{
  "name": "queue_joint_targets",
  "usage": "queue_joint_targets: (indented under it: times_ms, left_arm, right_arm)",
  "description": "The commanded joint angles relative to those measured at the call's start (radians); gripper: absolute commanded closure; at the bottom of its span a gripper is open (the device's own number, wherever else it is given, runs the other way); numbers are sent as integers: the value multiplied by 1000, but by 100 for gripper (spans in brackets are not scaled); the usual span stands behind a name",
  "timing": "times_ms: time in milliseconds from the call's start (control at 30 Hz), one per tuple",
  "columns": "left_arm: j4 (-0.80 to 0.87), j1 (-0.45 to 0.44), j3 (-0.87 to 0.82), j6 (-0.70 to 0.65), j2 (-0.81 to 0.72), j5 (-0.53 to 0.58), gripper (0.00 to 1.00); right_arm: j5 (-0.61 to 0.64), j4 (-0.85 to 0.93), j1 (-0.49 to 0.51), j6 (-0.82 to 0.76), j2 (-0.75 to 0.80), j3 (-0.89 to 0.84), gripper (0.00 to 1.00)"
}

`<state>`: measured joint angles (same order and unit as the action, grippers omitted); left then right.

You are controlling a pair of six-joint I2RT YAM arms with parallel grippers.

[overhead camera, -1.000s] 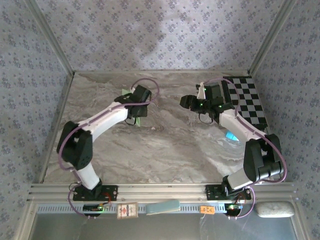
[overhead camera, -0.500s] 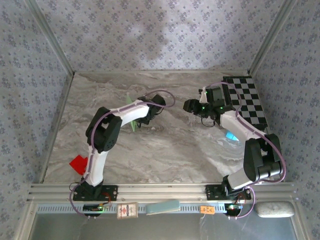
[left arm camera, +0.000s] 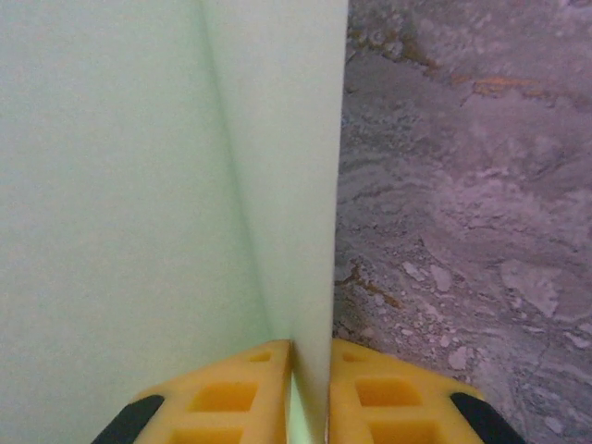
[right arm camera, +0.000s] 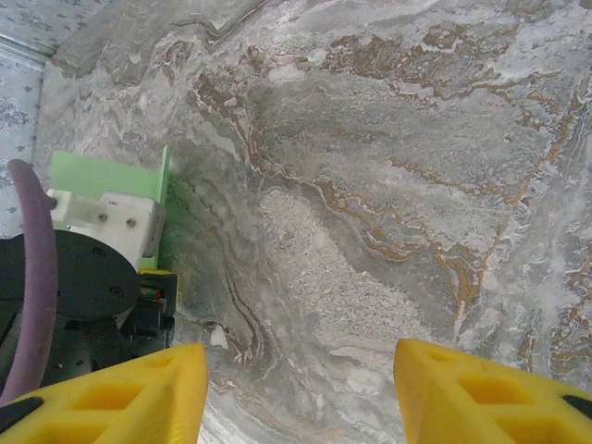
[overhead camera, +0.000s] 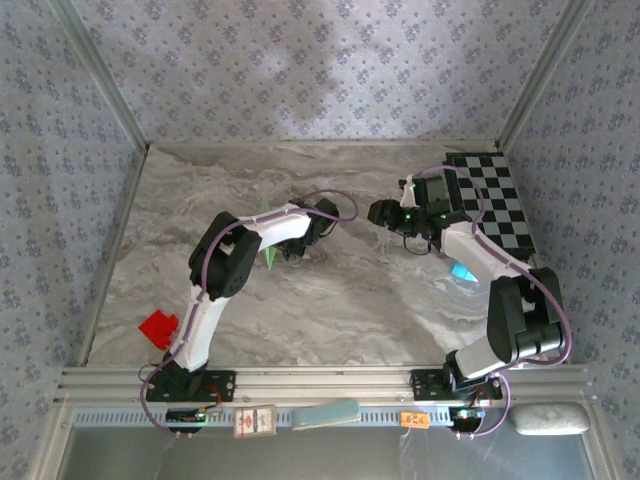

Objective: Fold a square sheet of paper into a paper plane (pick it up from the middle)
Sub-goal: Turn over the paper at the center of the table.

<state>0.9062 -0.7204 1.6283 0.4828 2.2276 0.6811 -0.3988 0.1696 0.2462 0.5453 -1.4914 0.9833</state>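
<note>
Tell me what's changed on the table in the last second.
The left arm tucked its elbow in and lowered and turned the left gripper, carrying the pale green paper plane, which is between its fingers. That uncovered a red object on the near left. The right gripper stayed open, hovering almost where it was. The checkerboard hasn't moved.

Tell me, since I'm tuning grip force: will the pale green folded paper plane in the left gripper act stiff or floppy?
Likely light and floppy: the pale green folded paper plane is thin sheet. Its visible crease should stiffen it lengthwise. The left gripper is opening around only a narrow layer, so it might slip.
</note>
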Motion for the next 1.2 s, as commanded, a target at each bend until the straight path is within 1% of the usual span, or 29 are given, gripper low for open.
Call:
queue_joint_targets:
  times_ms: [0, 133, 367, 500, 767, 833, 1000, 1100, 1167]
  left_arm:
    - [19, -14, 27, 31, 14, -60, 83]
    - [18, -19, 35, 59, -10, -104, 80]
    - [-24, -22, 22, 132, -86, -271, 66]
    - [-73, -24, -16, 176, -146, -354, 62]
    - [-192, -31, -135, 282, -283, -525, 62]
    - [-220, -37, -171, 299, -330, -553, 63]
    - [-328, -31, -280, 313, -449, -580, 69]
    - [-359, 11, -349, 336, -489, -580, 70]
    - [-381, 62, -392, 352, -491, -609, 73]
  right_arm:
    - [-11, 10, -7, 19, -10, -2, 43]
    - [-14, 8, -7, 25, -14, -1, 43]
    - [-8, -11, -11, 53, -12, -12, 43]
    - [-5, -18, -15, 63, -13, -17, 43]
    - [-2, -28, -20, 75, -13, -24, 43]
    - [1, -29, -20, 76, -13, -25, 43]
    - [-10, -43, -19, 75, -25, -26, 43]
    - [-21, -54, -15, 103, -34, -27, 43]
    - [-26, -58, -11, 107, -43, -26, 42]
